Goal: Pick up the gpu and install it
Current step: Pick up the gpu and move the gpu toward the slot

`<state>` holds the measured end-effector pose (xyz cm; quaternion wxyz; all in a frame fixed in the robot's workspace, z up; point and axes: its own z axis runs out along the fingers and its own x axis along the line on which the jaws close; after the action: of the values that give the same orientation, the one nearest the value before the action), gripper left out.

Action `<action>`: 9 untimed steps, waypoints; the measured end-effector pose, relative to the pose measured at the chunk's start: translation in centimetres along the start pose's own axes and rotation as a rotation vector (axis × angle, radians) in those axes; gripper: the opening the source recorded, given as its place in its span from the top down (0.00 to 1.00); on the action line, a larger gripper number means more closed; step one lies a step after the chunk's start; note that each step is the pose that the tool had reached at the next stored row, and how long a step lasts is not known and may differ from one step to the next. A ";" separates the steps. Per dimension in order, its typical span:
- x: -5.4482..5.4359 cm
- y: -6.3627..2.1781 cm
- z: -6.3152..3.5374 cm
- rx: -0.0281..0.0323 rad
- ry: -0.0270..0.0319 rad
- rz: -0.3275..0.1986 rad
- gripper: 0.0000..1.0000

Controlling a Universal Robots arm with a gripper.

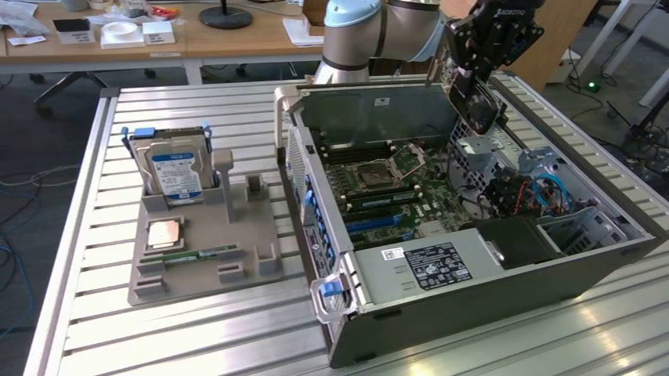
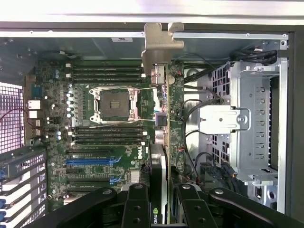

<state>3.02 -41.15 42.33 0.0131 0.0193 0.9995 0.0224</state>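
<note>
slatted metal table (image 1: 157,337) w/ an open pc case (image 1: 471,313) lying on it. fingers (image 2: 136,205) clamped on the gpu (image 2: 175,118), one each side of the card. gripper (image 2: 161,211) holds it edge-on in the wrist view, silver bracket (image 2: 160,42) at the end away from the fingers. in the exterior view the gripper (image 1: 468,74) has the gpu (image 1: 472,106) in the air above the case, toward the exterior view's right, not in a slot. under it: motherboard (image 2: 104,137), cpu socket (image 2: 114,102), blue slot (image 2: 90,161); drive cage (image 2: 251,123) beside. well apart, at the exterior view's left, grey holder (image 1: 199,274) w/ hard drive (image 1: 175,172) upright and memory stick (image 1: 204,254) flat.
</note>
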 end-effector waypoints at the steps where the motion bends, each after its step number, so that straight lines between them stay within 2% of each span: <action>1: 0.0 0.00 0.02 0.0000 0.0001 0.000 0.73; 9: -0.2 -0.02 0.58 0.0011 0.0000 0.000 0.73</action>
<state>3.20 -41.15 41.75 0.0131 0.0194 0.9995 0.0218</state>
